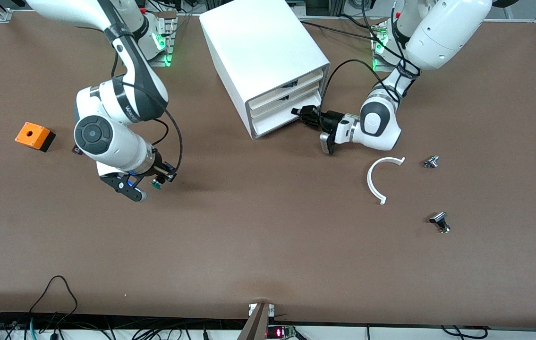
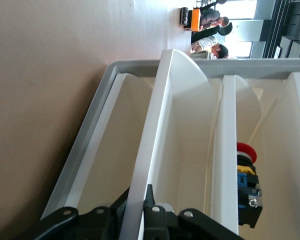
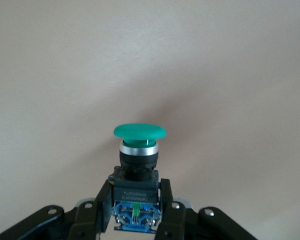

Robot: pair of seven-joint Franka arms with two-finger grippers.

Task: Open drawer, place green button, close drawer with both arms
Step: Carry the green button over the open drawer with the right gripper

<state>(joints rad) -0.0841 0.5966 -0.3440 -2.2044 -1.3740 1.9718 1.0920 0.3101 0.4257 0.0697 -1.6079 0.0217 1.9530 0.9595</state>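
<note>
We are holding the button (image 3: 136, 190) by its blocky black-blue body in the closed right end effector (image 1: 157, 178), above the bare worktop (image 1: 268, 245) toward the right arm's end; it looks light and rigid, its domed green cap too smooth to pinch. We are clamping the closed left end effector (image 1: 306, 113) on the front lip of the drawer (image 1: 275, 122), a thin, stiff plastic edge that should slide easily.
</note>
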